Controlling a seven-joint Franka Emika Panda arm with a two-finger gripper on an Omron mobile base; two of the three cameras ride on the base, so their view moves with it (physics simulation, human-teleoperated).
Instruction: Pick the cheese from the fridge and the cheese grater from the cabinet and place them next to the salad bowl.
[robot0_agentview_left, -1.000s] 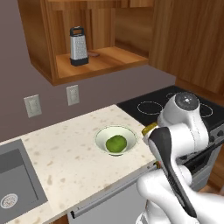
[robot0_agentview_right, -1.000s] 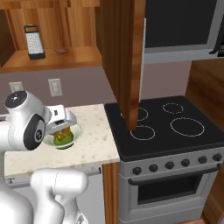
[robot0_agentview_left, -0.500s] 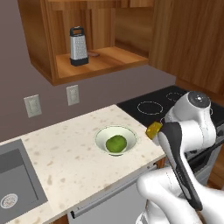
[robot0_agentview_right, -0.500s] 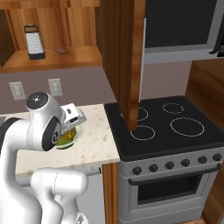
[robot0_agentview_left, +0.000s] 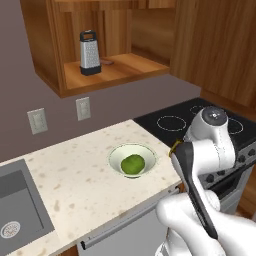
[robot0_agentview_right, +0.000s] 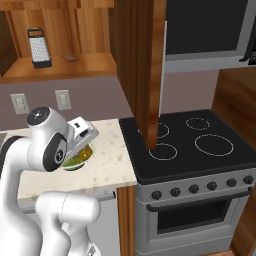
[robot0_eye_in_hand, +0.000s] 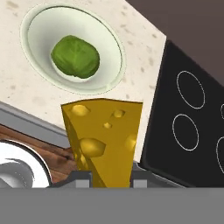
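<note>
While no lettering can be read on anything, we go left to right in the left base view: one sink (robot0_agentview_left: 20, 200), two wall outlets (robot0_agentview_left: 37, 121), one cheese grater (robot0_agentview_left: 89, 53) upright on the shelf of the cabinet (robot0_agentview_left: 120, 70), one salad bowl (robot0_agentview_left: 132, 160) holding one green ball (robot0_agentview_left: 133, 164), then the stove (robot0_agentview_left: 200, 117). Our gripper (robot0_eye_in_hand: 110, 177) pinches one cheese (robot0_eye_in_hand: 105, 140) wedge, above the counter's (robot0_agentview_left: 75, 175) front edge, near the bowl. Since half a second ago the arm has moved; bowl and grater have stayed.
</note>
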